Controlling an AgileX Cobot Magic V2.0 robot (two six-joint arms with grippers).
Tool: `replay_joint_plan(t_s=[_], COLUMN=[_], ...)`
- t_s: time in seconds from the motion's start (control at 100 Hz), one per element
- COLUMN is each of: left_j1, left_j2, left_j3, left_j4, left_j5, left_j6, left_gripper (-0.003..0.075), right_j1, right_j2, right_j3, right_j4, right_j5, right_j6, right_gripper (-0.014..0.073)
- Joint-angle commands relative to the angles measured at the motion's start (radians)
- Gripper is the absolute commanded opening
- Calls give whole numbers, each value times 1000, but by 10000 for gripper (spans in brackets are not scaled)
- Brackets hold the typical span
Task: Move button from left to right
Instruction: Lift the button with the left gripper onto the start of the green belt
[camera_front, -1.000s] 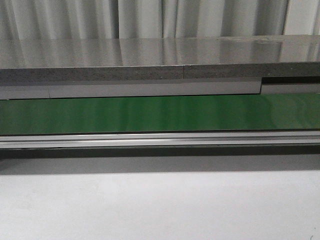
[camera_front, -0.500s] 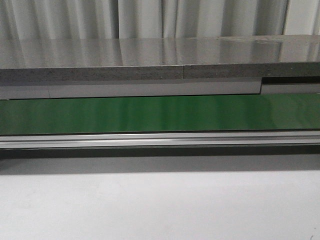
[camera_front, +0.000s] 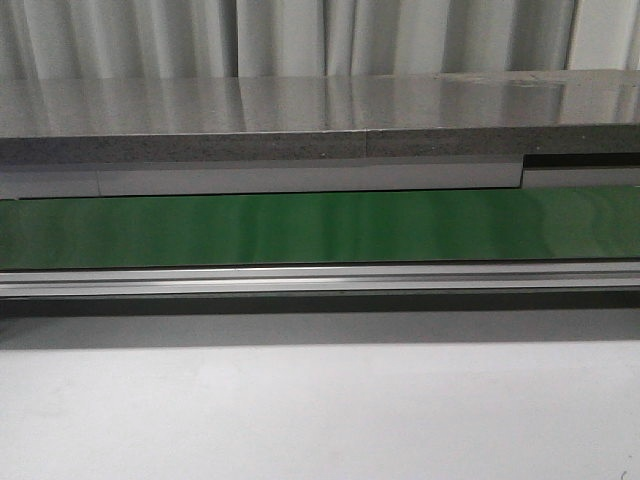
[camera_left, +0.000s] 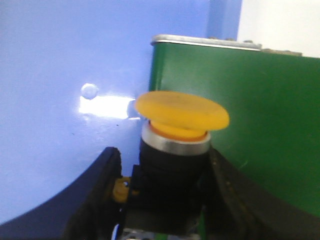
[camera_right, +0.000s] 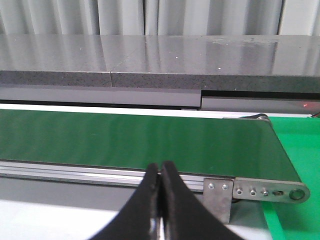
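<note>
In the left wrist view, the button (camera_left: 177, 112) has a round yellow-orange cap, a silver ring and a black blocky body. My left gripper (camera_left: 165, 200) is shut on its body, the black fingers (camera_left: 100, 195) pressed on both sides. Behind it are a blue surface (camera_left: 65, 75) and the end of the green belt (camera_left: 250, 115). My right gripper (camera_right: 160, 172) is shut and empty, in front of the belt (camera_right: 135, 137) near its right end. The front view shows the green belt (camera_front: 320, 225) bare, with no gripper and no button.
A grey stone-like ledge (camera_front: 300, 120) runs behind the belt, with curtains beyond. An aluminium rail (camera_front: 320, 278) fronts the belt, and a white table (camera_front: 320, 410) lies before it. A metal end bracket (camera_right: 250, 189) and a green surface (camera_right: 300, 150) sit at the belt's right end.
</note>
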Motion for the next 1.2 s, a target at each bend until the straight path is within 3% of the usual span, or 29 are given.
replay_joint_plan(t_s=[0.0,0.58,0.68,0.94,1.01,1.19], left_j1=[-29,-45,-45,-47,-54,-82], left_j2=[-51,-51,-51,-51,-51,-51], left_j3=[-4,101,101,101,101,101], left_j4=[-13,-37,-40,-86,-91,-94], left_j5=[-26,-100,-105,-113,-117,-117], left_j6=[-1,-1,3,65,69,77], left_gripper=[-19,1,87,501,538,538], right_j1=[2,2,2,2,2,2], right_j2=[-16,-16,-16,-16,-16,-16], right_j3=[-18,-18,-18,-18,-18,-18], right_j4=[-7,-7,-7,-7,-7,-7], right_j5=[-86,-86,-86,-86,-86,-86], right_j6=[-4,-4,-4,-4,-4,-4], right_gripper=[-67,-67,-67,-67,-67,-67])
